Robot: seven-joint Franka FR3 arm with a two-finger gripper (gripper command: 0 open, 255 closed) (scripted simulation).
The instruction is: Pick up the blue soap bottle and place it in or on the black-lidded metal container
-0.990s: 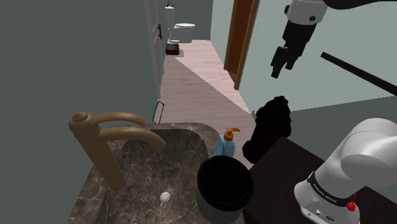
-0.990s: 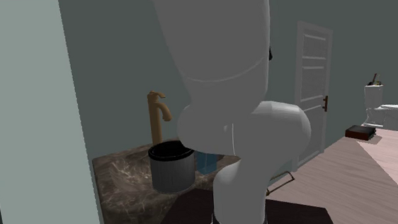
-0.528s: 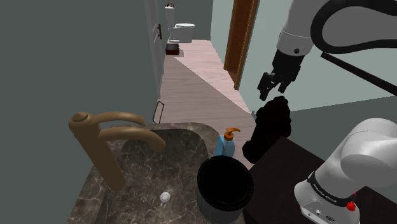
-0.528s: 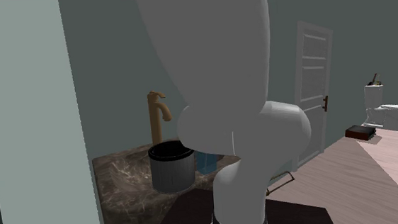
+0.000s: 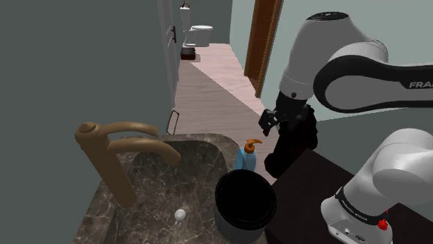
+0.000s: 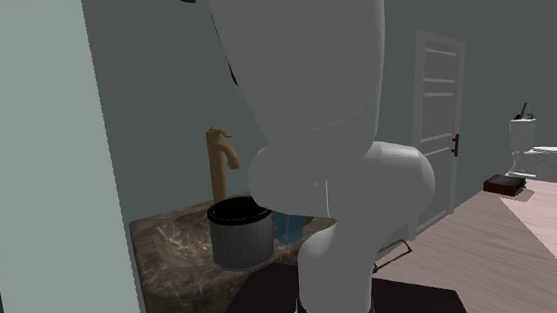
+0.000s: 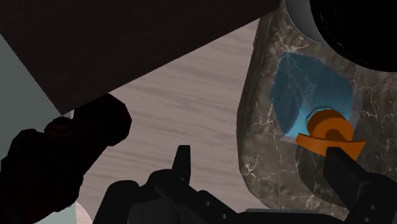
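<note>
In the shoulder view, a tan faucet (image 5: pixel 114 149) arches over the marble counter (image 5: pixel 208 149). Right of it, the blue soap bottle (image 5: pixel 244 161) stands at the counter's edge, just beside the black-lidded container (image 5: pixel 244 201). The gripper (image 5: pixel 270 125) hovers above and to the right. The wrist view adds what that view hides: the 2 fingers are spread and empty, with the bottle off-centre under 1 finger (image 7: pixel 347 172). A descent from here could knock the orange pump (image 7: pixel 327 132) and topple the bottle.
</note>
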